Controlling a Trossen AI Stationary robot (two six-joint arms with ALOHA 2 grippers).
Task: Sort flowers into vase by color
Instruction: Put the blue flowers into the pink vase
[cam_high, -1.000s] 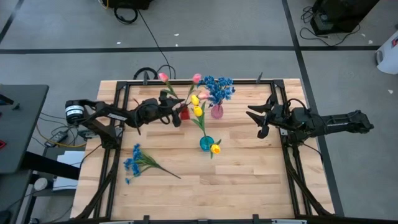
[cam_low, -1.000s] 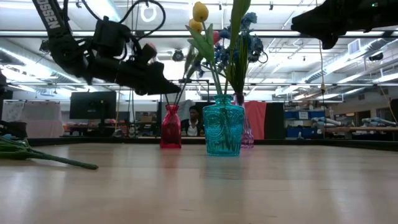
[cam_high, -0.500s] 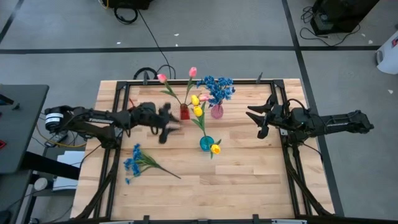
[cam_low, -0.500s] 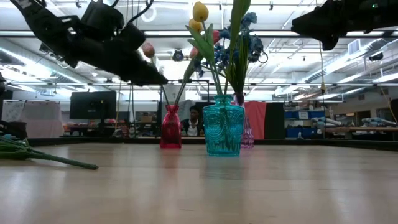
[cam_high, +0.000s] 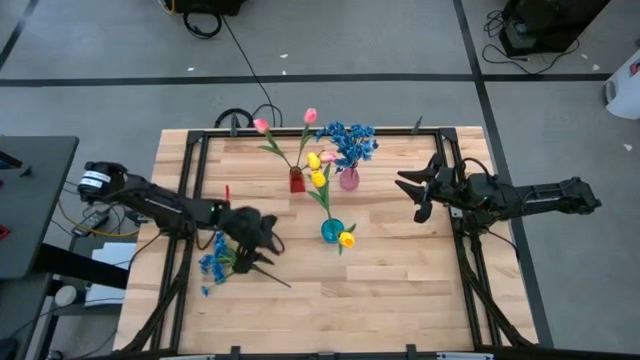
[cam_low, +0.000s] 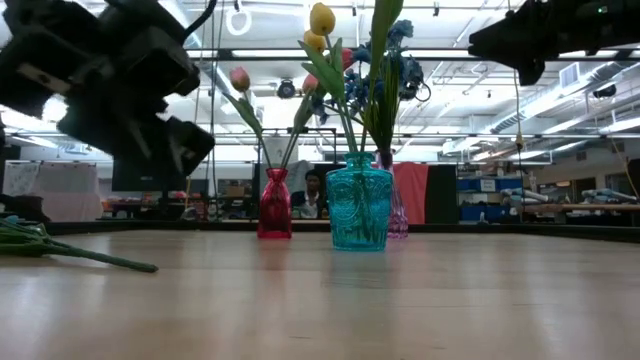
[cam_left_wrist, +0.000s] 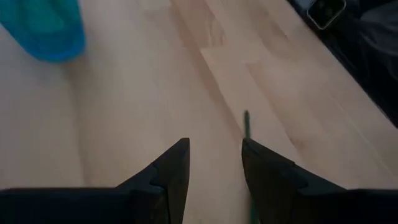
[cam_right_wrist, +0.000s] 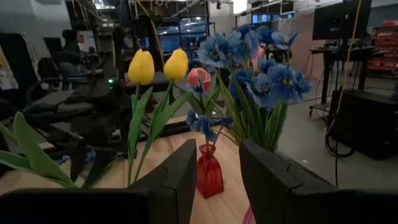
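Observation:
A blue sprig (cam_high: 214, 262) lies flat on the table near the left edge, its green stem (cam_high: 268, 275) pointing toward the near right. My left gripper (cam_high: 262, 245) hovers open above that stem; in the left wrist view the stem tip (cam_left_wrist: 247, 121) shows just ahead of one finger, untouched. Two pink tulips (cam_high: 261, 126) stand in the red vase (cam_high: 297, 181). Blue sprigs (cam_high: 350, 141) stand in the pink vase (cam_high: 348, 181). Yellow tulips (cam_high: 318, 177) stand in the teal vase (cam_high: 331, 231). My right gripper (cam_high: 410, 196) waits open at the table's right.
The three vases stand close together around the table's middle and far side; the teal vase (cam_left_wrist: 42, 28) is just right of my left gripper. Bare wood lies along the near edge and at the right. A black frame rail (cam_high: 190, 190) runs along the left side.
My left gripper has drawn away from the red vase, travelling toward the near edge and a little left, and has come down over the blue sprig's stem. The pink tulips stay standing in the red vase. The right arm has kept still.

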